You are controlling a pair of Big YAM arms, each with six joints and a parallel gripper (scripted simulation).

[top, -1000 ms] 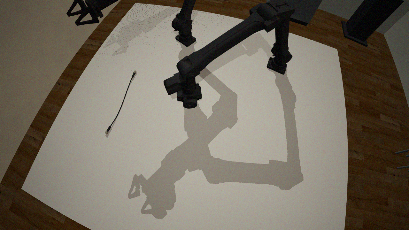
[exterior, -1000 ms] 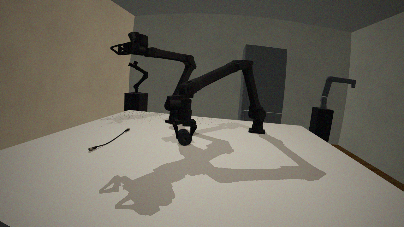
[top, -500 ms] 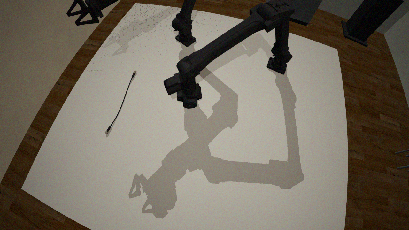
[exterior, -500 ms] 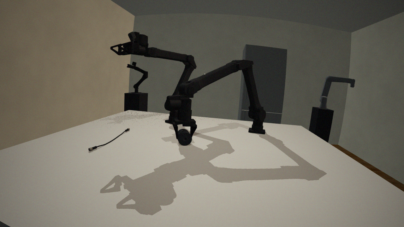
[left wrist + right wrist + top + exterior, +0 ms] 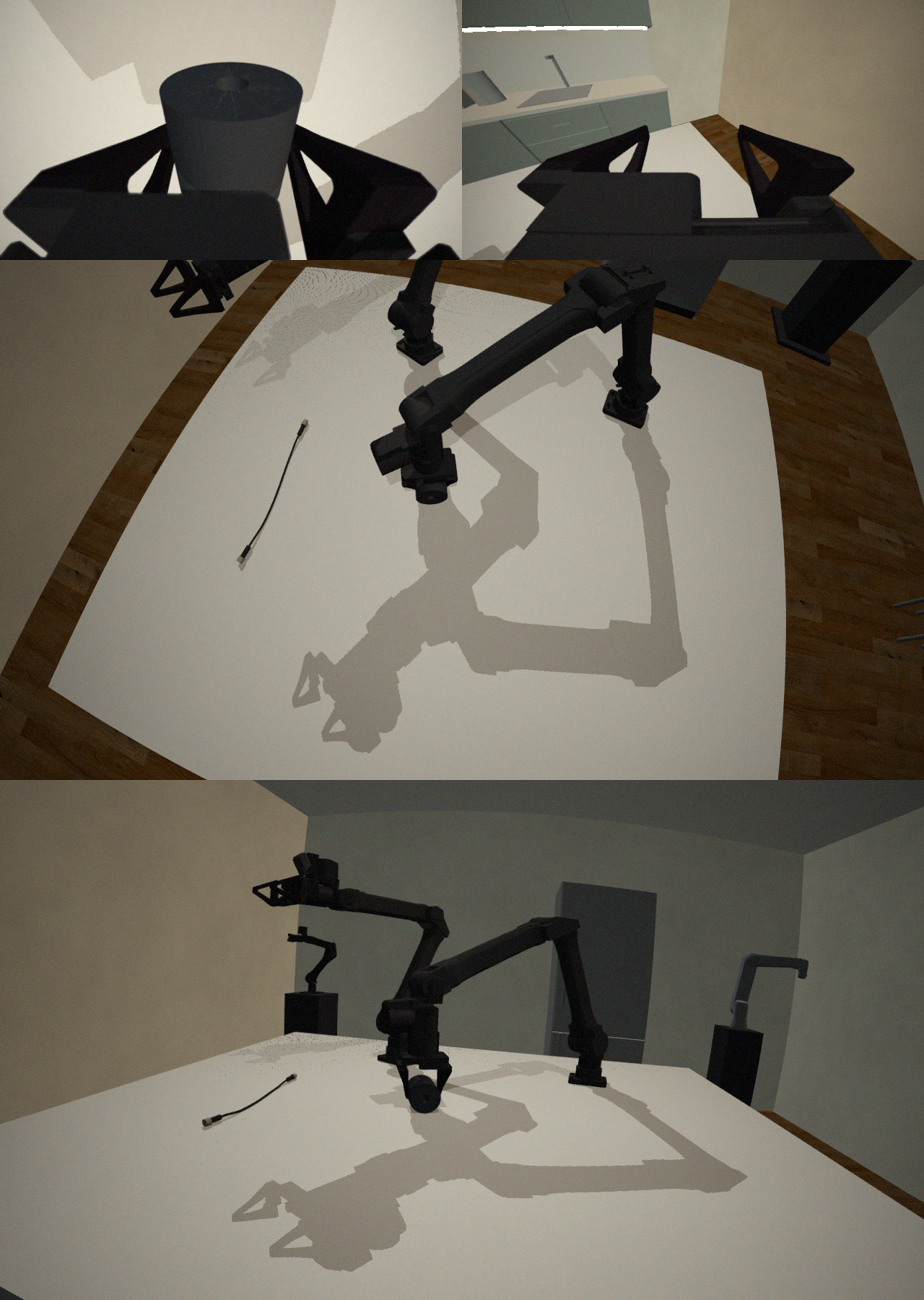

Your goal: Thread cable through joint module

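The right gripper's (image 5: 693, 131) fingers stand wide open with nothing between them. Beyond them stretches the white tabletop (image 5: 715, 170); farther off to the left are green cabinets (image 5: 570, 130) with a sink (image 5: 557, 96), and to the right a beige wall (image 5: 823, 72).
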